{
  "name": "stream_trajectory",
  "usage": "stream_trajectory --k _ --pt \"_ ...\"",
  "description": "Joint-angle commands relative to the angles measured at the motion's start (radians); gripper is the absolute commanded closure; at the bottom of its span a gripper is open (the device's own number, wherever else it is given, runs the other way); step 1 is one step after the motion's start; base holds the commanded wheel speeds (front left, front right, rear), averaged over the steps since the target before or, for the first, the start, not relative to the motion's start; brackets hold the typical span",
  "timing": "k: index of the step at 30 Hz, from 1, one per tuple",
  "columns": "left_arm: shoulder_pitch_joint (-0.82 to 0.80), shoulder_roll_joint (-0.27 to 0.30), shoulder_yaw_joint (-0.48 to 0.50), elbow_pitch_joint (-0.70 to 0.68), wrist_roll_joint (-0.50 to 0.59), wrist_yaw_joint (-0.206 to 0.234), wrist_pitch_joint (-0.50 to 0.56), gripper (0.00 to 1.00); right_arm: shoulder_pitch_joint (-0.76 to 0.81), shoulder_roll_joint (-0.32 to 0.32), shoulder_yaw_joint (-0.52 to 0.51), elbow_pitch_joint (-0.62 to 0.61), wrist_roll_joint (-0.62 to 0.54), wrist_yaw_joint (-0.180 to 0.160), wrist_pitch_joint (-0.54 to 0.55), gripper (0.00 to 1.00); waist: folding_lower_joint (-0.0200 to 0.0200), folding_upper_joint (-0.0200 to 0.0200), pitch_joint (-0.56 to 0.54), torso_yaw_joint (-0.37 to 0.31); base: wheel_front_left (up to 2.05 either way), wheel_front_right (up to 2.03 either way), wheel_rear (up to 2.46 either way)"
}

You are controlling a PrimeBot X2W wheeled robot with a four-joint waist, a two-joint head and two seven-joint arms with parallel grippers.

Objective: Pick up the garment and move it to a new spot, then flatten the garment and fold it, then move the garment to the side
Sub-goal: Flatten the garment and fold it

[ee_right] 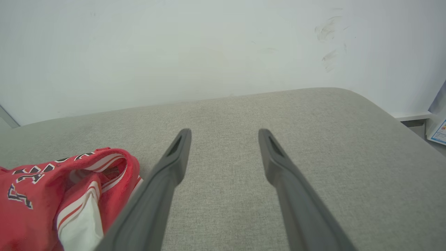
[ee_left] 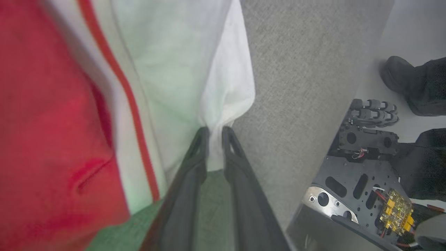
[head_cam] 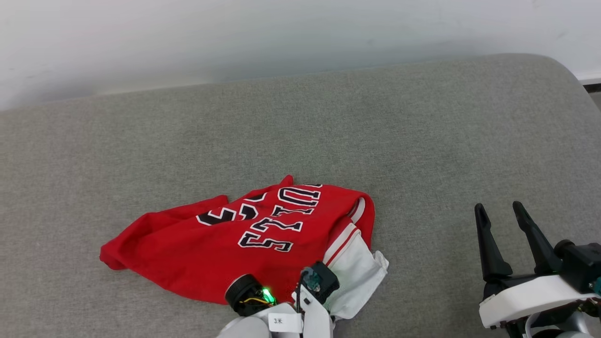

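The garment (head_cam: 225,249), a red jersey T-shirt with black white-outlined lettering, lies crumpled on the grey cushion near its front edge. Its white sleeve (head_cam: 359,272) with red striped trim points to the right. In the left wrist view my left gripper (ee_left: 216,130) has its fingers close together, pinching a fold of the white sleeve (ee_left: 174,69) at its edge; the red body (ee_left: 52,122) lies to the left. My left wrist (head_cam: 310,286) covers that spot in the head view. My right gripper (head_cam: 497,206) hovers open to the right of the garment (ee_right: 41,188), fingers (ee_right: 181,146) apart over bare cushion.
The grey cushioned surface (head_cam: 328,117) runs back to a white wall (head_cam: 235,33) and rounds off at the far right corner (head_cam: 563,75). In the left wrist view the robot's base (ee_left: 355,181) and a person's dark shoe (ee_left: 397,73) show beyond the cushion's edge.
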Motion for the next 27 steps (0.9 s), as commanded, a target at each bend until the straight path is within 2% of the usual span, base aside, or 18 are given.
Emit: stream_trajectory --k 1,7,11,15,20,23,27 --pt "0.004 0.013 0.0 0.011 0.006 0.005 -0.007 1.0 -0.003 0.001 -0.004 0.004 -0.002 0.0 -0.005 0.0 0.0 -0.0001 -0.009 0.007 0.0 0.0 0.0" --pt "0.003 0.047 0.045 -0.069 0.019 0.041 -0.09 1.0 0.018 0.001 -0.011 0.012 0.0 0.0 -0.002 0.0 0.0 -0.0001 -0.049 0.035 0.0 0.0 0.0" --pt "0.024 0.106 0.093 -0.181 0.025 0.089 -0.118 1.0 0.032 0.001 -0.015 0.012 0.008 0.0 -0.002 0.0 0.0 -0.0001 -0.069 0.057 0.0 0.0 0.0" --pt "0.054 0.189 0.157 -0.308 0.032 0.162 -0.116 1.0 0.044 0.001 -0.022 0.011 0.011 0.0 0.0 0.0 0.0 -0.0001 -0.084 0.076 0.0 0.0 0.0" --pt "0.149 0.291 0.257 -0.432 -0.003 0.276 -0.09 1.0 0.066 0.001 -0.03 0.003 0.012 0.0 0.008 0.0 0.0 -0.0001 -0.103 0.096 0.0 0.0 0.0" --pt "0.228 0.34 0.317 -0.461 -0.037 0.343 -0.083 1.0 0.067 0.001 -0.03 -0.005 0.006 0.0 0.011 0.0 0.0 -0.0001 -0.102 0.102 0.0 0.0 0.0" --pt "0.34 0.369 0.389 -0.437 -0.103 0.412 -0.097 1.0 0.063 0.001 -0.026 -0.012 0.006 0.0 0.013 0.0 0.0 -0.0001 -0.095 0.108 0.0 0.0 0.0"
